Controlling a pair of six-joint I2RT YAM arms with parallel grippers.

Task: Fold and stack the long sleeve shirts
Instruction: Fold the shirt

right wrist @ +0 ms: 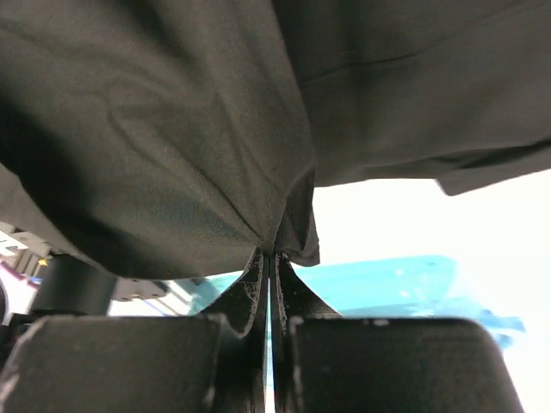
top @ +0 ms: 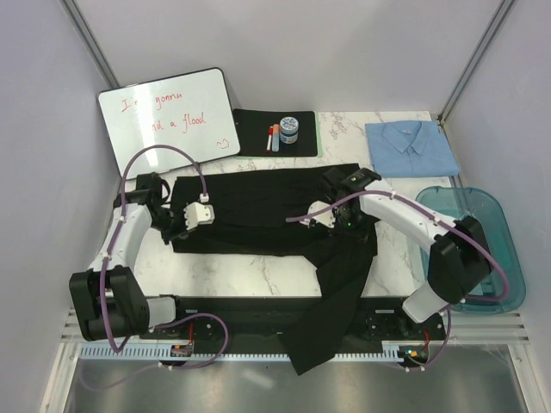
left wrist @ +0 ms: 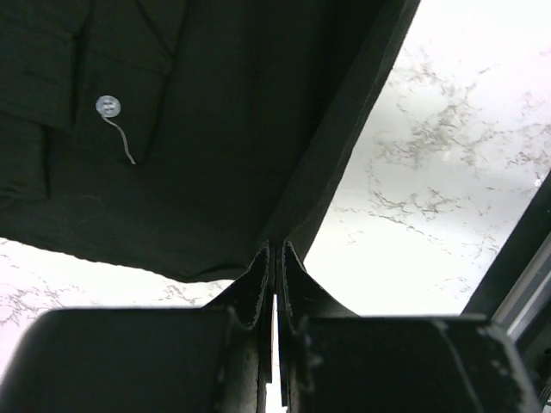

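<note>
Most of the marble table [top: 250, 267] is covered, and a large black shirt [top: 258, 211] lies spread across its middle, with one long part trailing off the near edge between the two arm bases. Right of the black shirt sits a clear teal bin [top: 508, 258]. Behind the shirt's left end a whiteboard [top: 168, 116] carries red handwriting; only "gonna" and "a flood" can be read, with a small squiggle below. Behind its right end a light blue shirt [top: 411, 148] lies neatly folded, collar up, apart from the black one. Directly behind the black shirt's middle is a black green-edged mat [top: 251, 129]. At the shirt's left edge the left gripper [left wrist: 275, 254] has its fingers pressed together on the hem. At the shirt's right side the right gripper [right wrist: 272, 258] pinches a gathered fold of the black cloth, which hangs from it. On the mat stand a white jar [top: 288, 131] with blue print too small to read and markers [top: 274, 138]. A pale button [left wrist: 108, 105] with a loose thread shows on the shirt.
</note>
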